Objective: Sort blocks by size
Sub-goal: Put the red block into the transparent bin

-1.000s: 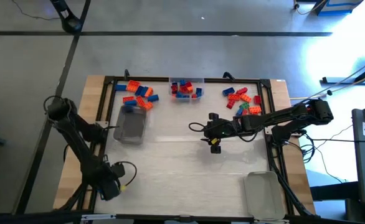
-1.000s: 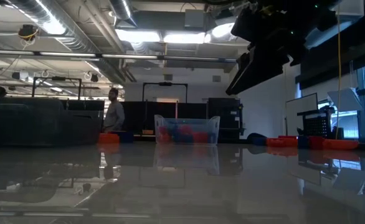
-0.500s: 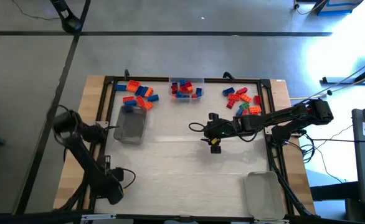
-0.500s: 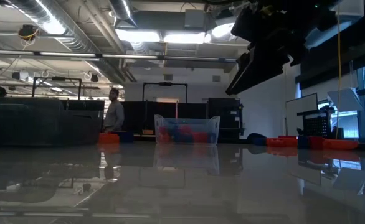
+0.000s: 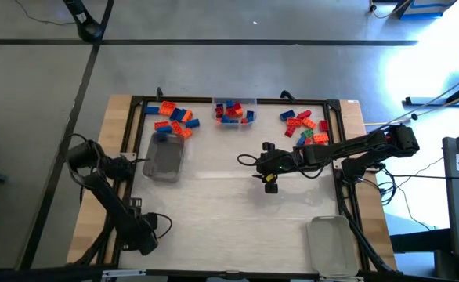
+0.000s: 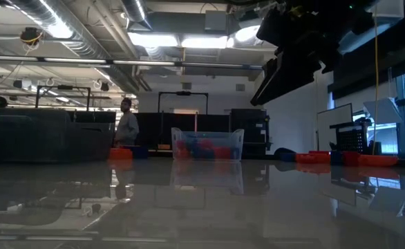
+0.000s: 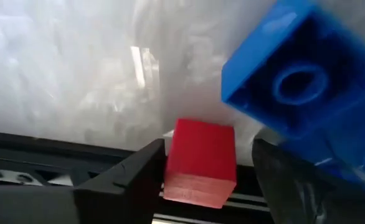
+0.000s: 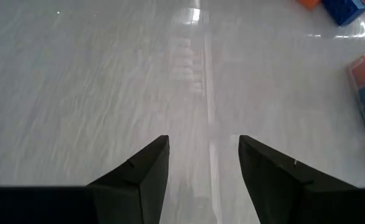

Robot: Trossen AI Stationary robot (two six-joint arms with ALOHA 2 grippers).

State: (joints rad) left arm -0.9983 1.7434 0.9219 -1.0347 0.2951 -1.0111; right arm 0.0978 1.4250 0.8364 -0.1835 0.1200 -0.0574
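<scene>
My left gripper (image 5: 143,235) hangs low over the table's near-left corner, shut on a red block (image 7: 201,160) and a larger blue block (image 7: 301,93). My right gripper (image 5: 270,182) waits over the middle of the table, open, with nothing between its fingers (image 8: 203,143). Loose red, orange and blue blocks lie in one pile at the far left (image 5: 175,121) and another, with some green, at the far right (image 5: 306,129). More blocks fill a clear tray (image 5: 234,111) at the far middle. My left gripper has the red block's side (image 7: 169,158) against the inner face of one finger (image 7: 132,177), and a slit of light shows between the block and the other finger. The blue block's lower edge (image 7: 276,138) leans tilted on that other finger (image 7: 294,180), hollow underside toward the camera. Both blocks are clear of the table.
A clear tray (image 5: 165,159) lies left of centre and another (image 5: 330,244) at the near right. A black frame rail (image 7: 45,149) runs along the table's edge under my left gripper. A person (image 6: 126,128) stands in the room far behind the table.
My left arm has folded lower. Its gripper has sunk toward the table at the near-left corner and rolled a little. The blocks have gone down with it.
</scene>
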